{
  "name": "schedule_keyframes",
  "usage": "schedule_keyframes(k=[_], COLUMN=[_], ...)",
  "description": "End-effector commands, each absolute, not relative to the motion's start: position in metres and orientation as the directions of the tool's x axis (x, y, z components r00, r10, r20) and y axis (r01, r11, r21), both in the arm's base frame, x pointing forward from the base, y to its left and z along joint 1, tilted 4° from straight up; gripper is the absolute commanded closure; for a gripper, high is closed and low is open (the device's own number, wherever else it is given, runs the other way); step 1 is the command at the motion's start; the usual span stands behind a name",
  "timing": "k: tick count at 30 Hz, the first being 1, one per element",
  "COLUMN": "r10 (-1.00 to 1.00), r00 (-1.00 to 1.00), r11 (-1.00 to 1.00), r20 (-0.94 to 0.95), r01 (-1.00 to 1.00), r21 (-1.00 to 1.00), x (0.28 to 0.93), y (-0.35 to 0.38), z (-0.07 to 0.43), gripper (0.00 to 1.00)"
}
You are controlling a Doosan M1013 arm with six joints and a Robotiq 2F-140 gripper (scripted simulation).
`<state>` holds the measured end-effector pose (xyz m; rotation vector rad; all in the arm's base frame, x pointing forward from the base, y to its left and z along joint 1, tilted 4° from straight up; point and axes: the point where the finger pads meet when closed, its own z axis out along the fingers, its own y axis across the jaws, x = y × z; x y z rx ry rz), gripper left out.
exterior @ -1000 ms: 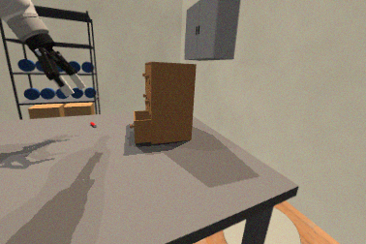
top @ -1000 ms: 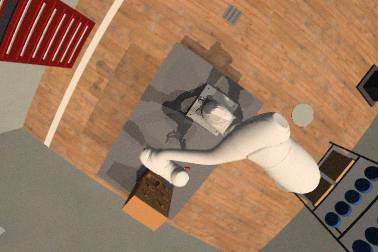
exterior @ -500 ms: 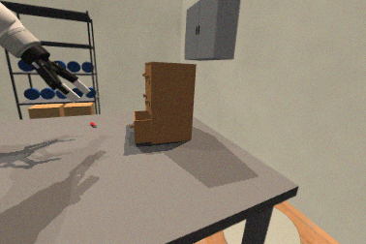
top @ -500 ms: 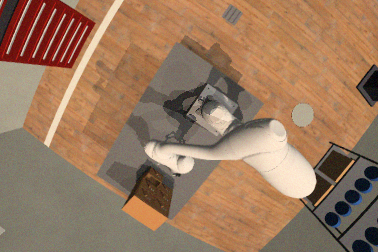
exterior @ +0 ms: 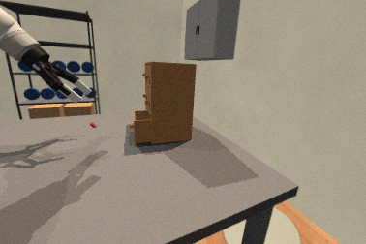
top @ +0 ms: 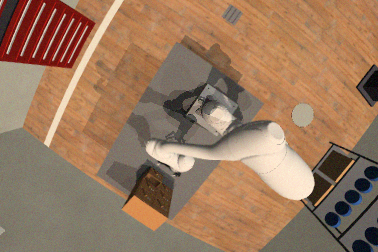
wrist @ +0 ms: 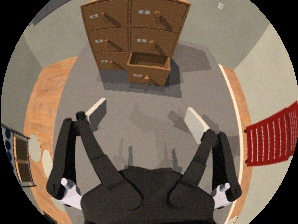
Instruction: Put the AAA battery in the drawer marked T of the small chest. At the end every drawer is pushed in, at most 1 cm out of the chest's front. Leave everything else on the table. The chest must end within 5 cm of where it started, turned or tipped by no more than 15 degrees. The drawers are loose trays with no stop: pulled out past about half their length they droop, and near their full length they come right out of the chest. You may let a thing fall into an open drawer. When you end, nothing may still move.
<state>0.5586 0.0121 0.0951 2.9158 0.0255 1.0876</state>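
Observation:
The small wooden chest (exterior: 167, 102) stands upright on the grey table and also shows in the wrist view (wrist: 133, 36) and from above (top: 154, 194). One drawer in its bottom row (exterior: 141, 124) is pulled partly out and looks empty in the wrist view (wrist: 148, 67). I cannot read the drawer letters. A small red object (exterior: 93, 124), probably the AAA battery, lies on the table to the left of the chest. My gripper (exterior: 82, 93) (wrist: 146, 110) is open and empty, held in the air well above the table, facing the chest front. The battery is outside the wrist view.
My arm's base plate (top: 215, 110) sits on the table behind the gripper. A metal shelf with blue items (exterior: 53, 73) and cardboard boxes (exterior: 60, 109) stands beyond the table's far side. The table's near corner (exterior: 286, 192) lies to the right of the chest.

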Motion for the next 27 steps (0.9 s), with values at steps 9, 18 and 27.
schedule_keyframes(k=[9, 18, 27], r10=[0.036, 0.04, 0.041], r00=[0.57, 0.455, 0.402], r11=[-0.999, -0.999, -0.999], r20=[0.821, 0.889, 0.915], r01=[-0.005, -0.005, -0.005], r21=[0.047, 0.047, 0.047], x=[0.575, 0.586, 0.59], y=[0.015, 0.014, 0.014], z=[0.07, 0.058, 0.053], gripper=[0.0, 0.0, 0.0])
